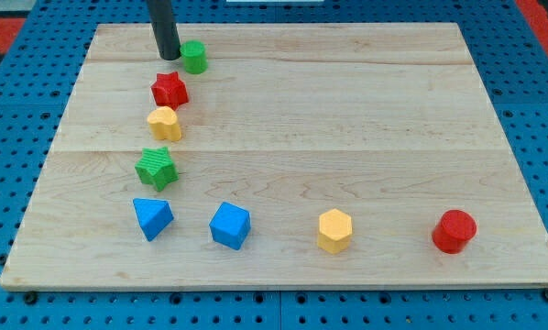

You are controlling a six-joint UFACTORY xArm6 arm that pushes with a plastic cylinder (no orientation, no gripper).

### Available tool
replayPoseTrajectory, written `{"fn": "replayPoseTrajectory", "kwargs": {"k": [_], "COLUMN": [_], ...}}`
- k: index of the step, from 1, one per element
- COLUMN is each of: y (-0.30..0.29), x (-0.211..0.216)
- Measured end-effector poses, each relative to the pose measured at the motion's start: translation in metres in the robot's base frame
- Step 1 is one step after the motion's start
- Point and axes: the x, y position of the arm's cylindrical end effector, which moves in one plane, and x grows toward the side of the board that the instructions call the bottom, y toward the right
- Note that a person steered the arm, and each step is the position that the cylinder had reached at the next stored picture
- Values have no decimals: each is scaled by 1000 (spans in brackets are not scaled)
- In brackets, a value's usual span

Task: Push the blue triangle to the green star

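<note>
Nearest the view's bottom runs a row of four blocks, left to right: the blue triangle (pixel 152 218), a blue cube (pixel 230 225), a yellow hexagon (pixel 334 230) and a red cylinder (pixel 454 230). The triangle sits at the row's left end, near the board's (pixel 347 119) lower left corner, with the cube beside it but apart.

Just above the triangle, close but with a thin gap showing, is the green star (pixel 156 169). Going up the same left-hand column from there come a yellow block (pixel 164 123), perhaps heart-shaped, a red star (pixel 169 90), and a green cylinder (pixel 194 57) near the top edge.

My tip (pixel 169 57) rests at the view's top, just left of the green cylinder, touching it or nearly so; I cannot tell which. The rod has nothing to open or close and holds nothing; at most it leans on that cylinder.

The relation that matters: the triangle lies far down the view from my tip, almost straight below it, with the red star, yellow block and green star all in between along that line. The target star is above the triangle, so in my judgement the push must go upward, from the triangle's lower side. That means my tip must first travel round the column, probably down the bare strip at the board's left, and arrive beneath the triangle. The push itself should be short, since triangle and star are already near. The risk I see is clipping the column blocks on the way down.
</note>
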Motion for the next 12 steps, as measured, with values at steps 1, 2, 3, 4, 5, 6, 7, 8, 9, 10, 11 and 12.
{"fn": "replayPoseTrajectory", "kwargs": {"k": [1, 2, 3, 4, 5, 6, 7, 8, 9, 10, 11, 12], "y": [0, 0, -1, -3, -28, -118, -147, -137, -67, -8, 30, 40], "x": [0, 0, 0, 0, 6, 32, 140, 257, 319, 318, 290, 259]}}
